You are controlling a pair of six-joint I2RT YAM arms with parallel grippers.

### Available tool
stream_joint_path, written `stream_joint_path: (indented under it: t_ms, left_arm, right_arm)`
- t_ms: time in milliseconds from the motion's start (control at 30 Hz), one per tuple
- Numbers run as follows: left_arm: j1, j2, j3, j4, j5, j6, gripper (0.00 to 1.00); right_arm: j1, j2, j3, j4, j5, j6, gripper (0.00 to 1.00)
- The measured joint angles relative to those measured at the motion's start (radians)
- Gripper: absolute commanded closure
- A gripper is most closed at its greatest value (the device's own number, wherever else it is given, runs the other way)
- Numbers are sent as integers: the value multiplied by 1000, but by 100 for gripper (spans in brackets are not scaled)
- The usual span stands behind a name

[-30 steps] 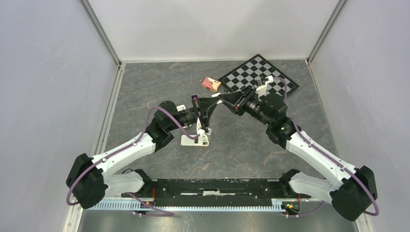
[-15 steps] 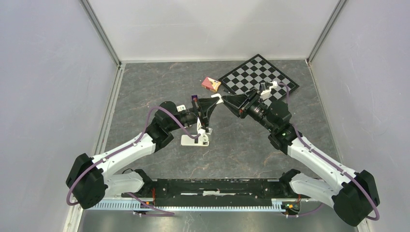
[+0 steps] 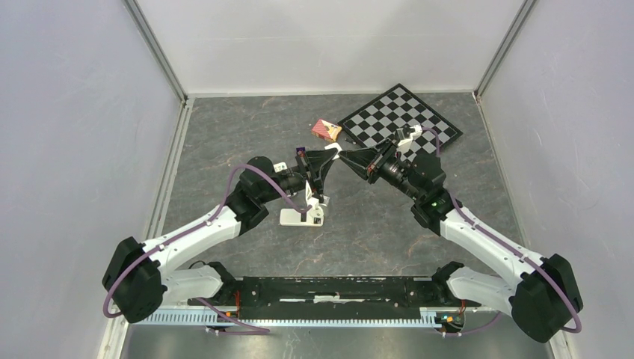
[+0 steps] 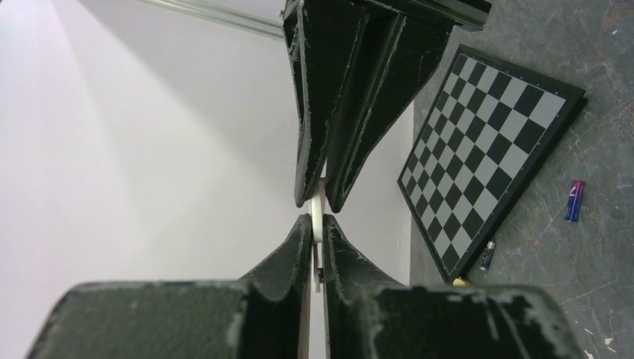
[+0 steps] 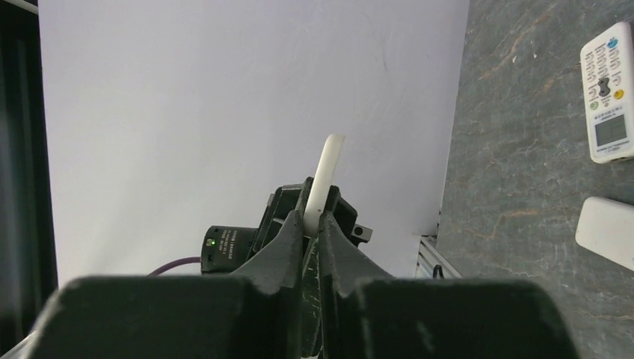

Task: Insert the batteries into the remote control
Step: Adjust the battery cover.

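While my left hand [image 4: 316, 224] and right hand [image 5: 312, 218] both clench one thin white curved plastic strip [image 5: 327, 161], likely the bay cover, I judge loading not begun. Two small cylindrical batteries, one purple-blue and one black, lie loose on the grey table [image 4: 598, 299] beside the black-and-white checkerboard [image 4: 486, 142]. The white keypad remote control [image 5: 611, 93] lies face up.

Right arm [image 3: 478, 238]: elbow and shoulder link have shifted slightly leftward.
Right gripper [image 3: 345, 155]: has rolled, and its white camera mount [image 3: 404, 136] now sits lower.
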Motion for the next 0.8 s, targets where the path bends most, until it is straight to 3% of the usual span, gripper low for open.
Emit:
stream_joint_path:
  t_ms: [67,500,667,800]
  left_arm:
    - [1,0,0,-1,-2,0,79]
    - [0,-11,-33,-3,-2,-44,39]
    - [0,-23,-34,1,-31,-219,29]
    - [0,-55,-32,3,-90,-458,29]
  right_arm:
    - [-1,3,0,6,0,10,100]
    - [-5,3,-32,84,12,3,100]
    - [-6,2,-47,104,20,-17,100]
    - [-12,-11,-71,104,39,-39,100]
